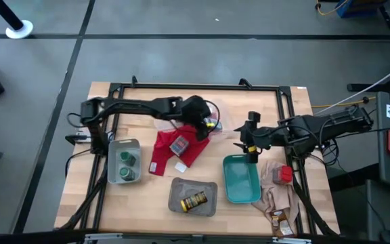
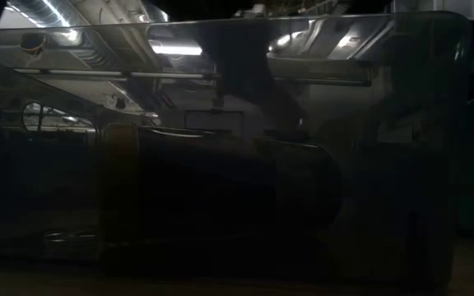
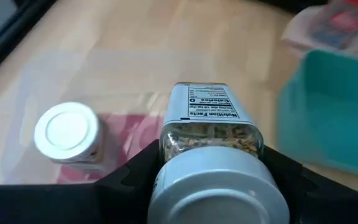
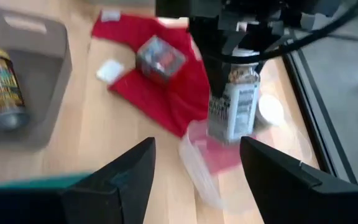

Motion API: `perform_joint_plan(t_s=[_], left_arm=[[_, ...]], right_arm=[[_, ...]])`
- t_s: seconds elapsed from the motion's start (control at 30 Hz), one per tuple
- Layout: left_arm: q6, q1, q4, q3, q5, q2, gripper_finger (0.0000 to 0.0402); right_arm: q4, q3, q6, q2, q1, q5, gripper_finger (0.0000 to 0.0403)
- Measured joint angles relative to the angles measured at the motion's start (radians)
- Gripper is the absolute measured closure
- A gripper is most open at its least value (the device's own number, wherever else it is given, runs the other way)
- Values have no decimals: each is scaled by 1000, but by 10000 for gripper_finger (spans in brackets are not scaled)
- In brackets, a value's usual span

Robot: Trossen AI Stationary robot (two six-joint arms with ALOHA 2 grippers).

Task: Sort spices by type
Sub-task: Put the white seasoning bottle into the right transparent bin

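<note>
The left pincer grips a white-capped clear bottle above a clear tray; another white-capped bottle stands just beside. The right pincer hangs released over the teal tray.

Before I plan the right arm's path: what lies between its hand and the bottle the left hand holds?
In the right wrist view, only bare tabletop, the clear tray and the red cloth's corner lie between the open right hand and the bottle.

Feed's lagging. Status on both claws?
Left claw shut on white-capped bottle, lifted above clear tray. Right claw open, empty, over teal tray. Nothing blocking.
</note>
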Motion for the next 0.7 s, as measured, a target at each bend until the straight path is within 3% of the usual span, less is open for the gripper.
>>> perform_joint_plan(t_s=[0.37, 0.7], left_arm=[[-52, 60, -162, 173, 0, 197, 218], [-146, 109, -246, 195, 2, 227, 218]], right_arm=[[-116, 0, 31, -48, 0, 15, 168], [-149, 0, 32, -51, 0, 31, 168]])
